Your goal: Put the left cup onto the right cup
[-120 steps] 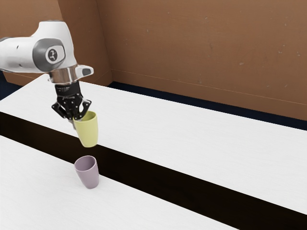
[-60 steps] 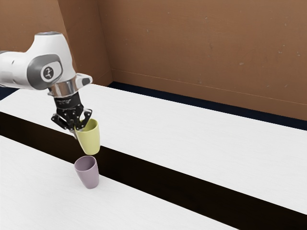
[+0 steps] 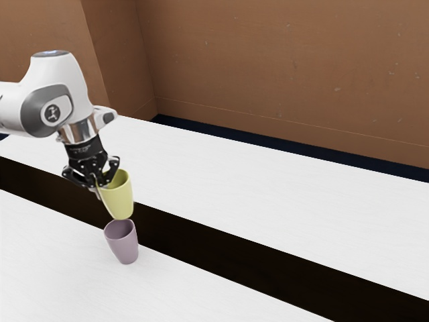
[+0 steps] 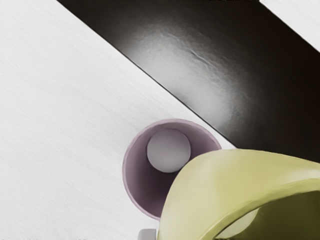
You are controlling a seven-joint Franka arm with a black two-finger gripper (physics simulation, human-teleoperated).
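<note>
Happening now: the carry is nearly over. The end effector (image 3: 100, 185) holds the yellow cup (image 3: 118, 196) in the air just above the purple cup (image 3: 122, 241). I'd say the placing is close, but it isn't done.
End effector: clamped on the yellow cup's wall at the rim, taking its whole weight.
Yellow cup: clear of the desk (image 3: 268, 194) and tilted, with its mouth leaning toward the exterior view's left. Its base sits close over the purple cup's rim, and I cannot tell whether the two touch.
Purple cup: upright on the near white part of the desk, just beside the dark band (image 3: 268, 263), with its mouth open and nothing in it.
From the hand's camera: the yellow cup (image 4: 240, 190) covers one edge of the purple cup (image 4: 142, 180), so the two don't look lined up.
Next move: to my eye it needs a small sideways shift to centre the base over the open mouth. Then the tilt should be levelled, the cup eased straight down, and only then let go.
Risk: coming down tilted or off-centre could catch the rim and knock the purple cup over.
Desk: white and faintly grained (image 4: 60, 100), crossed by a wide glossy dark band (image 4: 225, 75).
Room: plain brown walls (image 3: 281, 60), with a dark strip (image 3: 301, 145) along their foot behind the desk.
</note>
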